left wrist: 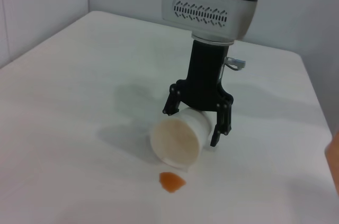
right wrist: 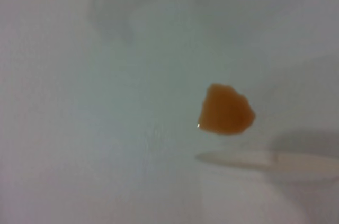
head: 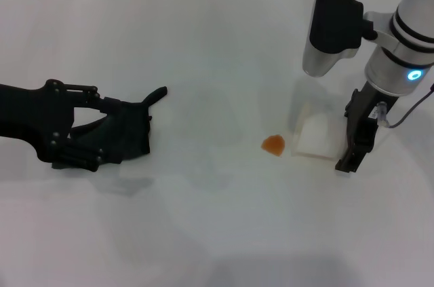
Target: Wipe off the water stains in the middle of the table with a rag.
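Right gripper (left wrist: 196, 121) clamps tipped cup (left wrist: 179, 138) beside stain (head: 274, 144); left gripper (head: 102, 134) near rag (head: 129, 131).

Left hand (head: 102, 139) near rag (head: 125, 131); stain (head: 274, 144) beside cup (head: 317, 136), right hand (head: 356, 134).

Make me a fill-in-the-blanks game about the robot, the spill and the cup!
1. The right gripper is closed around a white ____ that lies on its side.
2. The small blot beside the cup is ____ in colour.
3. The left gripper hovers near the black ____ on the table.

Missing words: cup; orange-brown; rag
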`<move>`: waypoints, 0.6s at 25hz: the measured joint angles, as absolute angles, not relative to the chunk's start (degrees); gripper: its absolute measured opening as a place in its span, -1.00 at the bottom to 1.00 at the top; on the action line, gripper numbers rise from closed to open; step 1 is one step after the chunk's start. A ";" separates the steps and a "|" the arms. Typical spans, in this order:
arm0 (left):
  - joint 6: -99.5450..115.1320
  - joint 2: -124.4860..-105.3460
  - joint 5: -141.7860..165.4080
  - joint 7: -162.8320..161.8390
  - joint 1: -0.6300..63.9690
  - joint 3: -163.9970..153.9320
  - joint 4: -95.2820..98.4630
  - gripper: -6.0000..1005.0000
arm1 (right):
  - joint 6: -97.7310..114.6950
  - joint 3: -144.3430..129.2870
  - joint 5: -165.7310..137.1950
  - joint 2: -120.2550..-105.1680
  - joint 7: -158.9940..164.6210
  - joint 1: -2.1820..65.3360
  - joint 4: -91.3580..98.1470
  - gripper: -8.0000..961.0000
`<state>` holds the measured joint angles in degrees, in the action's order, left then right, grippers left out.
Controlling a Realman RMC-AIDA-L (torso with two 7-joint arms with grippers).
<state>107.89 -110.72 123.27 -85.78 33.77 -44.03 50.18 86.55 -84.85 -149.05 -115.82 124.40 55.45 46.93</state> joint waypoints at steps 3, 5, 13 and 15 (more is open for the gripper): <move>107.62 -110.79 123.26 -85.71 33.66 -44.03 50.16 0.74 | 86.08 -84.88 -148.46 -115.84 124.33 55.40 46.87 0.62; 107.57 -110.87 123.24 -85.63 33.64 -44.03 50.15 0.74 | 86.01 -84.89 -147.96 -115.84 124.31 55.38 46.84 0.62; 107.57 -111.03 123.21 -85.60 33.48 -44.03 50.16 0.74 | 85.29 -84.87 -147.47 -115.84 124.24 55.31 46.87 0.61; 107.57 -111.13 123.21 -85.60 33.48 -44.03 50.17 0.74 | 85.14 -84.89 -147.34 -115.84 124.04 55.06 46.87 0.61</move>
<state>107.57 -111.13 123.21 -85.60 33.48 -44.03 50.17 85.14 -84.89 -147.34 -115.84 124.04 55.06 46.87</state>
